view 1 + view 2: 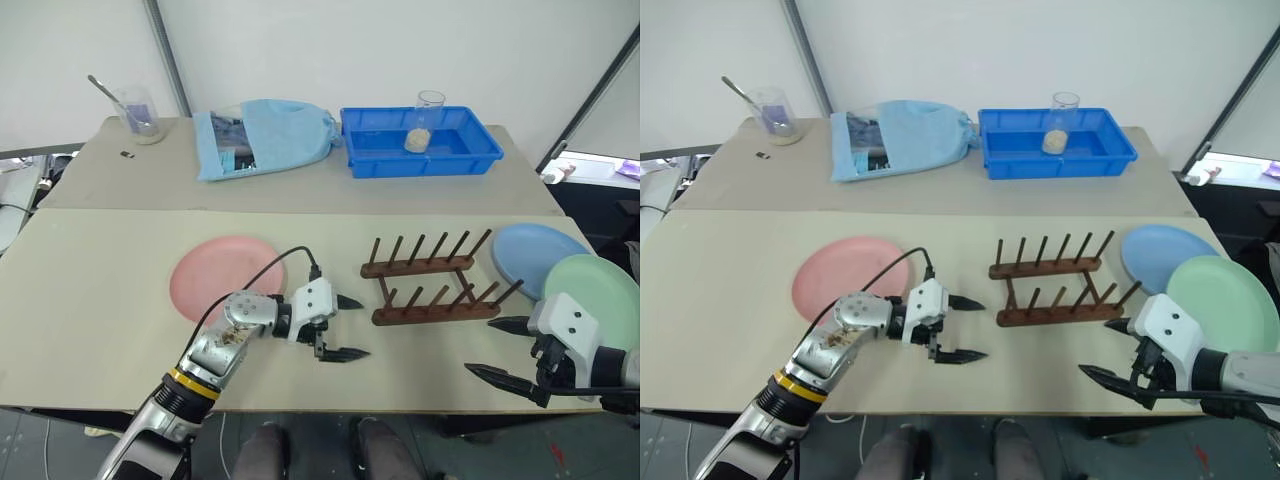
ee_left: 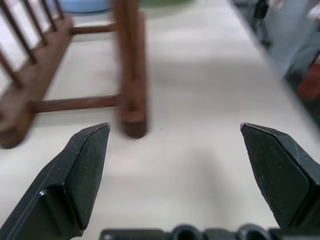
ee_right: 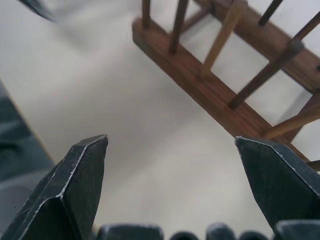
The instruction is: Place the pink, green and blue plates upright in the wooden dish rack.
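So the wooden dish rack [image 1: 432, 280] sits empty mid-frame — pink plate [image 1: 222, 277] flat at its left, blue plate [image 1: 535, 255] and green plate [image 1: 594, 297] flat at right. Left gripper [image 1: 347, 327] and right gripper [image 1: 505, 349] both gape wide, holding nothing — flanking the rack low in frame.

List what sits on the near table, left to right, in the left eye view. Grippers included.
pink plate → left gripper → wooden dish rack → right gripper → green plate. Blue plate overlaps rack and green plate in x, so left out.
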